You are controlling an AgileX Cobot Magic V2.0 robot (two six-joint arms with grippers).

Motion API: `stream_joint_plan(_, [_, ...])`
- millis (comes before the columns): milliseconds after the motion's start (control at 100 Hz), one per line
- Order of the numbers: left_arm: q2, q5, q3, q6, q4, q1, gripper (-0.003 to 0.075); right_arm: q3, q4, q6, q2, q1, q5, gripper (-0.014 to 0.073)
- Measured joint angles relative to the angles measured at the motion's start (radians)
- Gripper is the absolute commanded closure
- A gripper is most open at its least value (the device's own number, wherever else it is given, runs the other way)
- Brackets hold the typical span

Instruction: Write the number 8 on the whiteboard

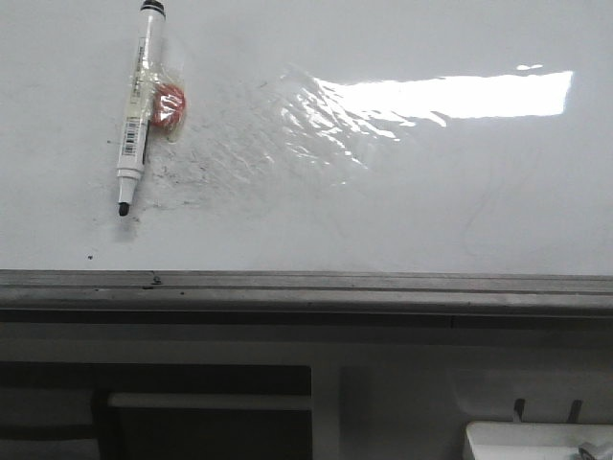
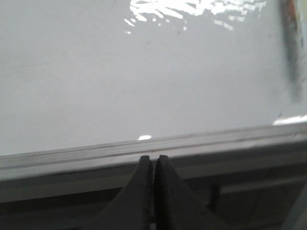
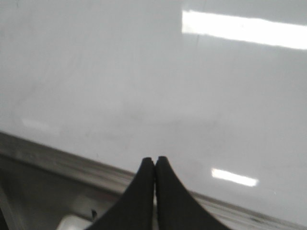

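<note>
A: What sits nearest?

B: Both grippers, low by the board's edge. The left gripper (image 2: 154, 160) has its fingers pressed together with nothing between them. The right gripper (image 3: 154, 162) is the same, closed and empty.

A: And past them?

B: The grey rail (image 1: 306, 286), then the whiteboard (image 1: 460, 192), glossy and free of any drawn figure, only faint smudges.

A: Farther on?

B: A marker (image 1: 137, 105) lies uncapped on the board's far left, tip pointing toward the rail. A small red object (image 1: 169, 105) touches its side, both under clear tape. A wrinkled shiny film patch (image 1: 316, 125) lies to their right.
</note>
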Motion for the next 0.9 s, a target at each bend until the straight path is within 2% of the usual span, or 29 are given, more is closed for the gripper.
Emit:
stream_joint_plan(110, [0.0,-0.06,0.0,-0.002,-0.359,0.0,0.0741,0.0,0.144,0.0,0.0,0.0,-0.09,0.0664])
stream_joint_plan(180, [0.0,-0.094,0.0,-0.003,-0.532,0.0,0.0741,0.0,0.247,0.0,0.0,0.0,-0.119,0.0664])
stream_joint_plan(410, [0.0,-0.14,0.0,-0.005,-0.83,0.0,0.0741,0.0,0.475,0.001,0.0,0.0,-0.169,0.0664])
stream_joint_plan(520, [0.0,-0.132,0.0,-0.005,-0.867,0.0,0.0741,-0.006,0.603,0.003,0.0,0.0,-0.202,0.0663])
stream_joint_plan(640, [0.0,-0.074,-0.017,0.071,-0.822,0.0,0.0741,-0.084,0.627,-0.024,0.0,0.0,-0.101,0.06])
stream_joint_plan(780, [0.034,-0.014,-0.118,0.2,-0.715,0.0,0.0729,-0.218,0.593,-0.127,0.039,0.0,0.099,0.0418])
stream_joint_plan(860, [0.117,0.039,-0.191,0.243,-0.637,0.0,0.0669,-0.287,0.562,-0.157,0.094,0.0,0.188,0.0282])
stream_joint_plan(900, [0.173,0.082,-0.231,0.255,-0.597,0.0,0.061,-0.325,0.552,-0.161,0.128,0.0,0.216,0.0235])
